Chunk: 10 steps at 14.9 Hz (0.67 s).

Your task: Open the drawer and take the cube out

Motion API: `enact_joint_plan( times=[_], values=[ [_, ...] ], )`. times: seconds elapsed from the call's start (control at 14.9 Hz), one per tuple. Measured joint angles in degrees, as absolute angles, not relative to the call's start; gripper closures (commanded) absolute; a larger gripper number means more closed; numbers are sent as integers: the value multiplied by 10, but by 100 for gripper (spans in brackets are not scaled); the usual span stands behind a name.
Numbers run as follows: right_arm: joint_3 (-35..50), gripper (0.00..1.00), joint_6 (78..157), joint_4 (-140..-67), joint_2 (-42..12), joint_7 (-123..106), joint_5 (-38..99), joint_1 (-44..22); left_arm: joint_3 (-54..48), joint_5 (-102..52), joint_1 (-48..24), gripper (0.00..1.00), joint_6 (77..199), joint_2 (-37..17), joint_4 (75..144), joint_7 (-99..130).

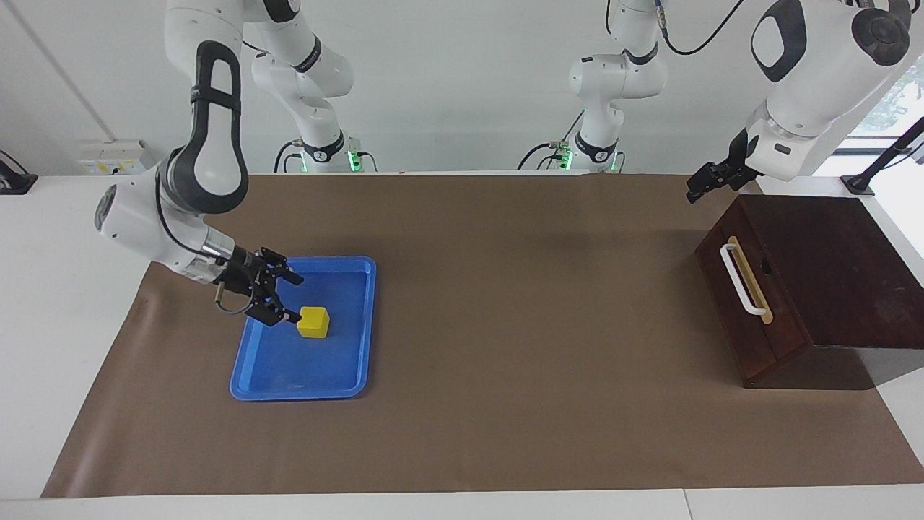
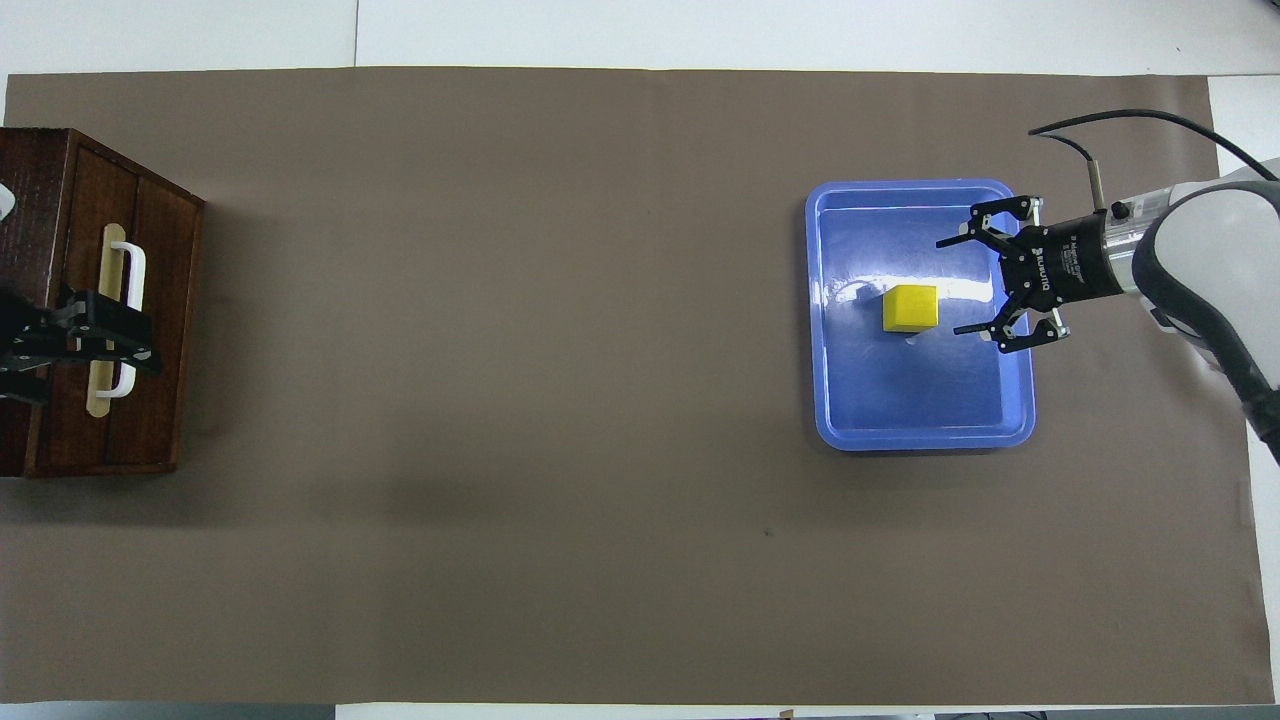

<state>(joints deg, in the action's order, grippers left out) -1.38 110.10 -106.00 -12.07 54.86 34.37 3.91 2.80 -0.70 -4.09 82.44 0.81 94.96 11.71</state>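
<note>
Tool fingers of my right tool (image 1: 283, 296) spread apart beside the cube (image 1: 313, 322), which sits in the blue tray (image 1: 346, 375) and looks light, rigid, best pinched across flat faces; my left tool (image 1: 706, 180) waits over the shut drawer (image 1: 743, 303), state unclear.

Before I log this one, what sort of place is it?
Likely a robot lab bench: two Franka arms, a brown paper mat, a blue tray holding a yellow cube, and a drawer as props.
</note>
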Motion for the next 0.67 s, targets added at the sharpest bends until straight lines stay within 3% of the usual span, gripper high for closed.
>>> enact_joint_plan(
  times=[0.34, 0.67],
  values=[
    [-7, 0, 999, -1033, -4, 447, 140, 5, 16, -9, -37, 0, 781, 2, 921, 87],
    [-8, 0, 934, -1033, 61, 215, 41, 4, -8, -10, -37, 0, 768, 1, 905, 86]
  ],
)
